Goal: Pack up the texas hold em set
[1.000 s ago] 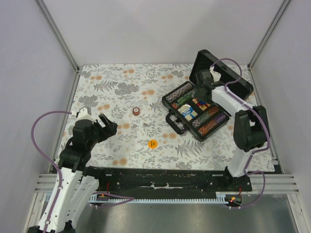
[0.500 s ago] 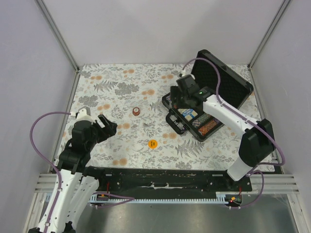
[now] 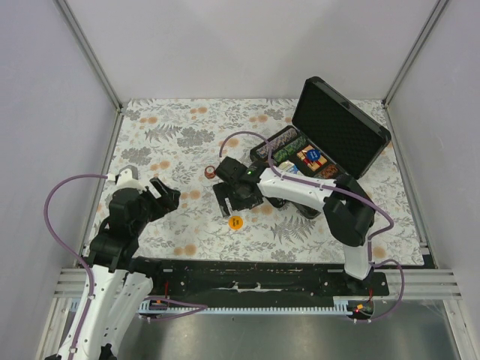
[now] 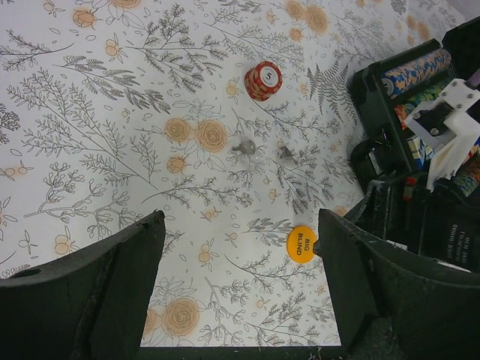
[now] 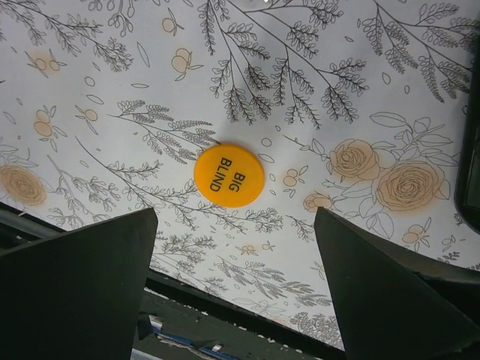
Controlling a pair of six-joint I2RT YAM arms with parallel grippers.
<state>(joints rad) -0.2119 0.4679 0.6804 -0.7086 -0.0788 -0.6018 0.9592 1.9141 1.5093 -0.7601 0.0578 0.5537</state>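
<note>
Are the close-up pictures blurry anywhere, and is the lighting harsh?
Right wrist view: dark right fingers look slightly soft-edged, yellow disc lettering sharp. Left wrist view: same, left fingers soft, red chips crisp. Top external view: even light, no glare.

The left arm and right arm have white shells with black joints, looping purple cables, and a green light on the right wrist
</note>
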